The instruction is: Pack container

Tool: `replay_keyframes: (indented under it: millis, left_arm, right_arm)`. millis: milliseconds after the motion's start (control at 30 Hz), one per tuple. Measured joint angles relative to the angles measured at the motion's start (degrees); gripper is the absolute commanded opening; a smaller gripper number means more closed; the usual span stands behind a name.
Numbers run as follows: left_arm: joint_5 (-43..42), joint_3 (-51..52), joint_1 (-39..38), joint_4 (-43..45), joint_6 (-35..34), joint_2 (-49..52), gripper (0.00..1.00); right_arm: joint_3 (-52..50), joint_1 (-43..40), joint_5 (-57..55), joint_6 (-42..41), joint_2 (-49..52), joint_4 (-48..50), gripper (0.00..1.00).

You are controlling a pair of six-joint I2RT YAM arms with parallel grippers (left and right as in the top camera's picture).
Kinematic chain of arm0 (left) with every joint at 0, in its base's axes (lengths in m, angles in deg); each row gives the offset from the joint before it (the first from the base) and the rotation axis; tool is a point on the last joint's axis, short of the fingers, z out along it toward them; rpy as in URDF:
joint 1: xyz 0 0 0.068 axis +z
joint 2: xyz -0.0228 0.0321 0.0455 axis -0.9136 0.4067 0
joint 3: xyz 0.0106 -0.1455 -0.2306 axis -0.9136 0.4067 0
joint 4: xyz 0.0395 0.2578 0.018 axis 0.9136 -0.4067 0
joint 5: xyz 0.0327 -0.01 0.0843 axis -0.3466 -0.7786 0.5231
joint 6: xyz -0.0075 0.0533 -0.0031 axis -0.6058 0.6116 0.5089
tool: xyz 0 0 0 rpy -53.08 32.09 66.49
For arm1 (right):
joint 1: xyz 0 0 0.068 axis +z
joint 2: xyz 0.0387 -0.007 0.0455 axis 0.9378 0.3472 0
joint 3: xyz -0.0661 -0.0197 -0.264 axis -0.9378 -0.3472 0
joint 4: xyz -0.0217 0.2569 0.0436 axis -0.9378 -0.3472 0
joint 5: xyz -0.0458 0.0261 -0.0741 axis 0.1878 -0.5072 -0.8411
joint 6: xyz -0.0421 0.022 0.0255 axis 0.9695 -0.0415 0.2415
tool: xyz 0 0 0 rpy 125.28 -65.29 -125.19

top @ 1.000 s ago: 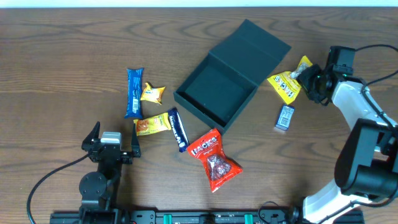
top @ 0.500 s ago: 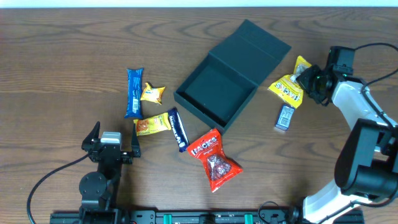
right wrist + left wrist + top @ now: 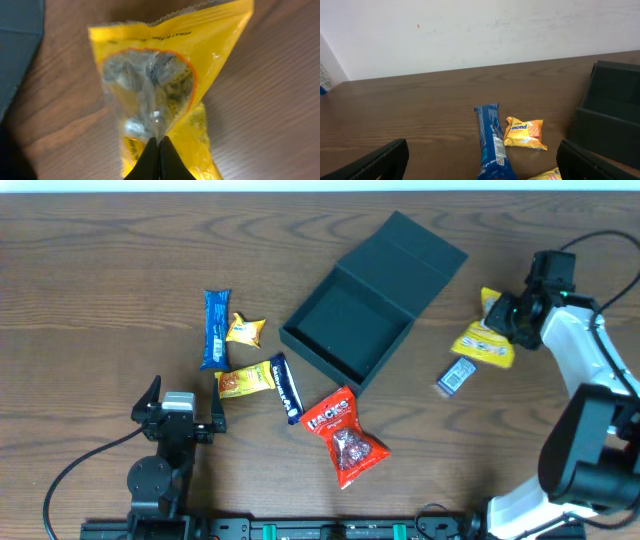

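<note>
Since right fingers (image 3: 146, 162) just clamped shut on yellow plastic snack packet (image 3: 483, 343), 3 o'clock of dark square cardboard container (image 3: 318, 360), loading can start; left fingers (image 3: 375, 162) wide, empty.

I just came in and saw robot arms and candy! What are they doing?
The right gripper is pinching a yellow snack packet beside the open dark box, which is empty. The left gripper sits open, holding nothing. A red packet and a blue bar lie on the table, not yet packed.

snack packets (image 3: 240, 330) left of container (image 3: 370, 300)
</note>
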Motion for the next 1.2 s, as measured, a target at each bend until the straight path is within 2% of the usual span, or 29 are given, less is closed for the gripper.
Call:
replay_keyframes:
  millis: [167,367,800,1200]
  left_arm:
    - [0.00,0.00,0.00,0.00,0.00,0.00,0.96]
    - [0.00,-0.02,0.00,0.00,0.00,0.00,0.95]
    - [0.00,-0.02,0.00,0.00,0.00,0.00,0.95]
    - [0.00,-0.02,0.00,0.00,0.00,0.00,0.95]
  right_arm:
    - [4.52,2.97,-2.99,12.11,-2.19,-4.35,0.01]
    - [7.32,6.73,1.27,26.18,-2.47,-12.68,0.01]
    - [7.56,9.20,7.80,48.33,-2.47,-27.50,0.01]
    - [7.63,9.38,30.69,80.74,-2.47,-42.12,0.01]
